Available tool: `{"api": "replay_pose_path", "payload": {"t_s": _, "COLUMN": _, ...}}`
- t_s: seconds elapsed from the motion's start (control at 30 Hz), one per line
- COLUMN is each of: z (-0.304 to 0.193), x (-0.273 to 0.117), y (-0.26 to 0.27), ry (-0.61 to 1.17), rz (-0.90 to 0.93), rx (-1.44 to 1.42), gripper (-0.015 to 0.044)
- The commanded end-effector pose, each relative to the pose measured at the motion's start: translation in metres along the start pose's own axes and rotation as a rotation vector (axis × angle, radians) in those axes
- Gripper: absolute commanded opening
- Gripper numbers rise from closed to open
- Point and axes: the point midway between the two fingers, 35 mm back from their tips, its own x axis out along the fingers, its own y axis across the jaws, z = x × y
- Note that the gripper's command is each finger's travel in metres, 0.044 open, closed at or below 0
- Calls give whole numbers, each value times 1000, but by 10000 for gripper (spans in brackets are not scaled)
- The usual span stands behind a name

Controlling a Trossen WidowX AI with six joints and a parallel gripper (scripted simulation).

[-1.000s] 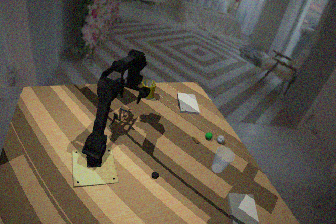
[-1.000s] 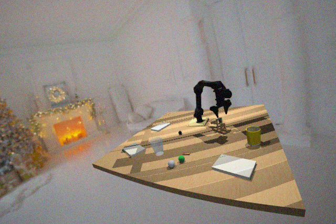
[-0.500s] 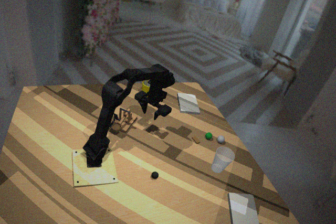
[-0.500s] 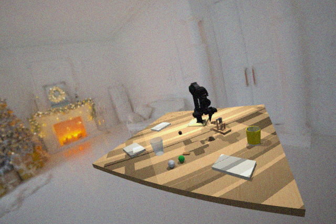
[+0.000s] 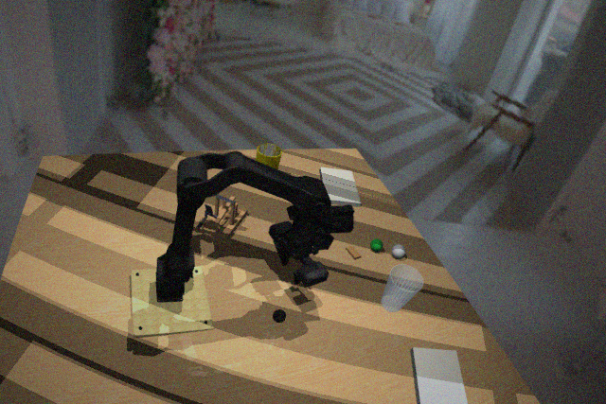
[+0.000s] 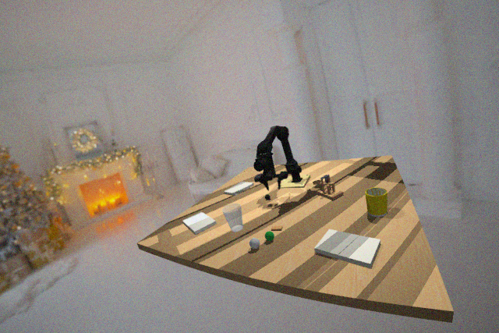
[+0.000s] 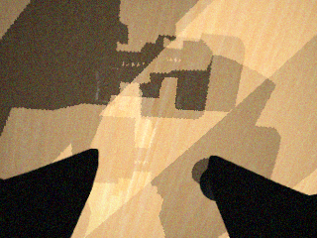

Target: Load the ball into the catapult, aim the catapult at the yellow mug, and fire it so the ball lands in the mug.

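Black ball: the likely task ball (image 5: 278, 315) (image 6: 267, 196) (image 7: 206, 185), small and round, on the striped wooden table (image 5: 342, 379) (image 6: 402, 299) and not in the catapult.
Gripper: above and near the black ball [no contact can be made out]; its fingers (image 5: 292, 272) (image 6: 273, 189) are parted, with nothing held between them. In the wrist view one finger partly hides the ball.
Catapult: a little wooden frame (image 5: 233, 214) (image 6: 334, 196), well apart from the black ball.
Yellow mug: upright (image 5: 268, 157) (image 6: 376, 202), farther from the black ball than the catapult is.
Green ball and white ball: the green ball (image 5: 376, 245) (image 6: 269, 235) and white ball (image 5: 398, 251) (image 6: 254, 243) lie well apart from the black ball, close to each other.
Handling: the black ball is probably light and fairly stiff, perhaps smooth, and apt to roll if nudged; it does not look fragile.
Where to grip: across its widest part, one finger each side, squeezing gently. The gripper should first centre over it, since a straight descent might strike it with one finger.
Writing: no brand, label or lettering can be read.
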Motion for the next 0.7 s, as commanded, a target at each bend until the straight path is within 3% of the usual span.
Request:
{"api": "replay_pose_path", "payload": {"t_s": 0.0, "z": -34, "x": 12, "y": -41, "ry": -9, "rz": 3, "rx": 125, "gripper": 300}}
{"api": "replay_pose_path", "payload": {"t_s": 0.13, "z": -57, "x": 20, "y": -64, "ry": -12, "rz": 1, "rx": 203, "gripper": 300}}
{"api": "replay_pose_path", "payload": {"t_s": 0.67, "z": -56, "x": 41, "y": -66, "ry": -12, "rz": 1, "rx": 203, "gripper": 300}}
